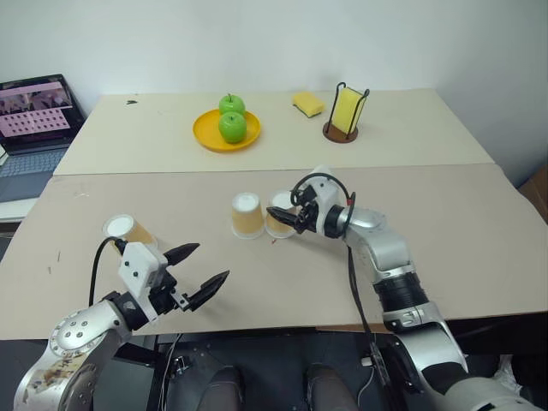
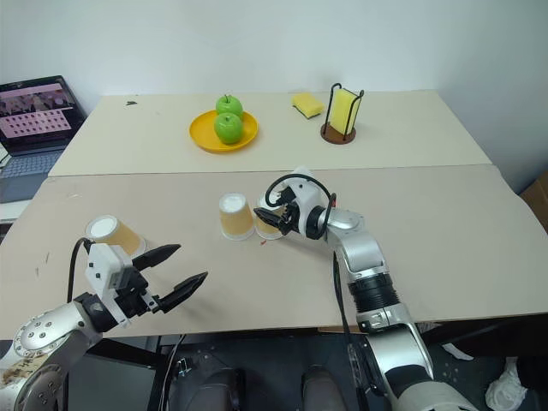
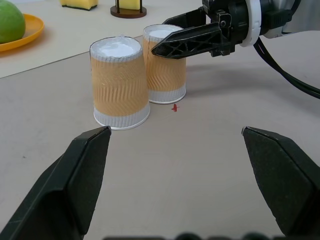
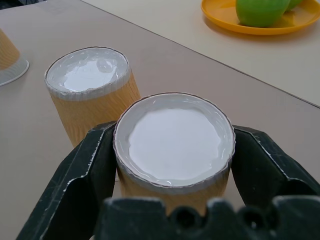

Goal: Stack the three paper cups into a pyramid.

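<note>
Two paper cups stand upside down, side by side, in the middle of the near table: the left one (image 1: 247,216) and the right one (image 4: 175,135). My right gripper (image 1: 276,221) reaches in from the right and is shut on the right cup, one black finger (image 4: 85,165) against each side near its white base. That cup rests on the table close to its neighbour. A third cup (image 1: 127,229) stands at the near left, just behind my left gripper (image 1: 212,262). That gripper is open and holds nothing, pointing toward the pair.
On the far table are a yellow plate (image 1: 205,137) with two green apples (image 1: 232,127), a yellow sponge (image 1: 308,104) and a black wire holder (image 1: 347,113) with a yellow sponge in it. A laptop (image 1: 34,120) sits at the far left. A small red mark (image 3: 174,107) lies by the cups.
</note>
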